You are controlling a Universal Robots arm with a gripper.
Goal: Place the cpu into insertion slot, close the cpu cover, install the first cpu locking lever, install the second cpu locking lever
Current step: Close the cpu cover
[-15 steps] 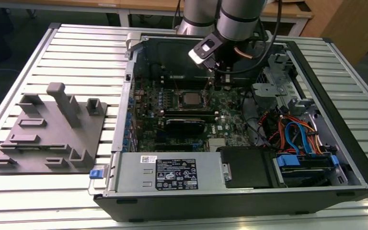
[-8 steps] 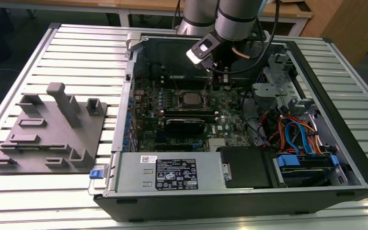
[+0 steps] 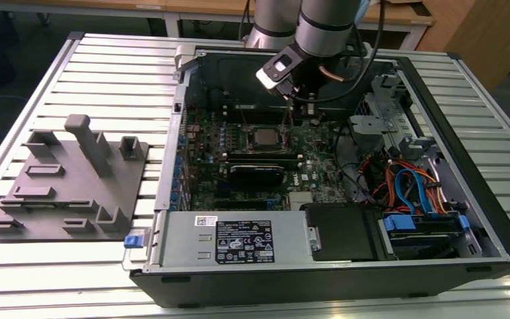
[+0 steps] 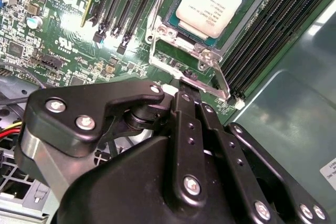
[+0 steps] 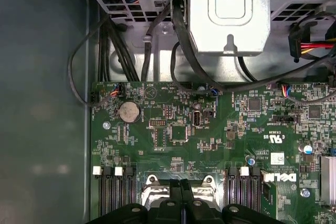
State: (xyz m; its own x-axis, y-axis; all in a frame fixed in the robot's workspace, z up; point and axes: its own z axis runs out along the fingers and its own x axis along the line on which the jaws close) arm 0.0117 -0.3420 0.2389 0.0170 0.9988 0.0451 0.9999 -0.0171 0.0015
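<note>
The cpu (image 4: 210, 6), a square chip with a pale silver top, lies in the black-rimmed insertion slot (image 4: 169, 29) on the green motherboard (image 3: 237, 193). The silver cpu cover (image 4: 206, 56) stands open by the chip, which lies uncovered. My gripper (image 4: 185, 85) has its black fingers together, and their tips sit right at the cover's edge, by a thin silver lever bar (image 4: 223, 90). In the exterior view the gripper (image 3: 307, 113) hangs just to that view's right of the cpu (image 3: 262, 137). In the first wrist view the fingertips (image 5: 181, 190) sit between the cover's two silver corners.
The board sits in an open computer case (image 3: 494, 219) with tall walls. Memory slots (image 4: 126, 3) flank the socket, and a long black card (image 3: 255, 174) lies nearby. A grey power-supply box (image 3: 228, 242), coloured cables (image 3: 406, 186) and a metal drive cage (image 5: 229, 14) crowd the case. A grey fixture plate (image 3: 69, 179) stands outside.
</note>
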